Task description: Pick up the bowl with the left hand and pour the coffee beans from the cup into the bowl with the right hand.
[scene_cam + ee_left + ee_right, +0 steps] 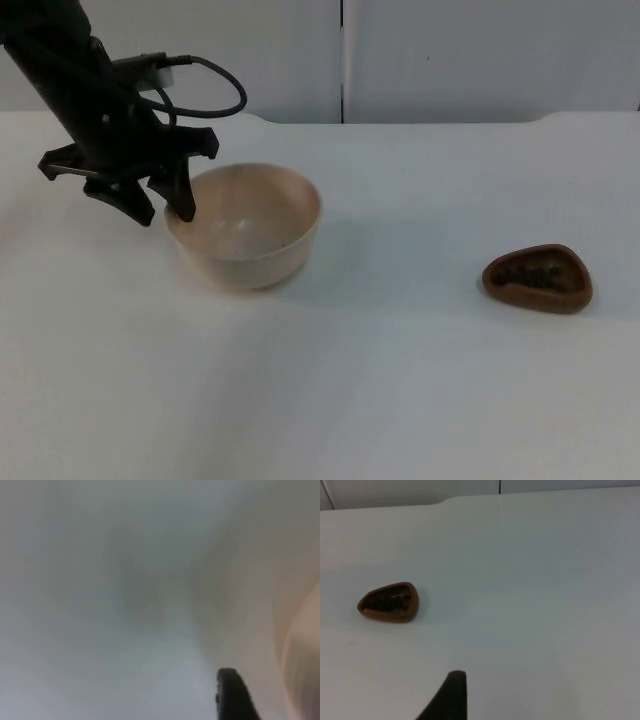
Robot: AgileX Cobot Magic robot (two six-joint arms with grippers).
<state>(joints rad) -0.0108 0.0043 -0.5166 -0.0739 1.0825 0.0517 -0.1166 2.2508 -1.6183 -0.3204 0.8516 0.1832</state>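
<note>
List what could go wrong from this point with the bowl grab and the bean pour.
1. The left gripper is closing at the bowl's left rim, one finger apparently just inside it. Closing off-centre could tip the bowl or push it across the table.
2. The brown cup is shallow, tapered and full of coffee beans, so a pinch from the right gripper may slip or spill them.
3. The cup sits far from the bowl; beans could scatter in transit.

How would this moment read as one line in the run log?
left gripper: closing, straddling bowl rim | right arm: waiting | cup: holds coffee beans, untouched on table
</note>
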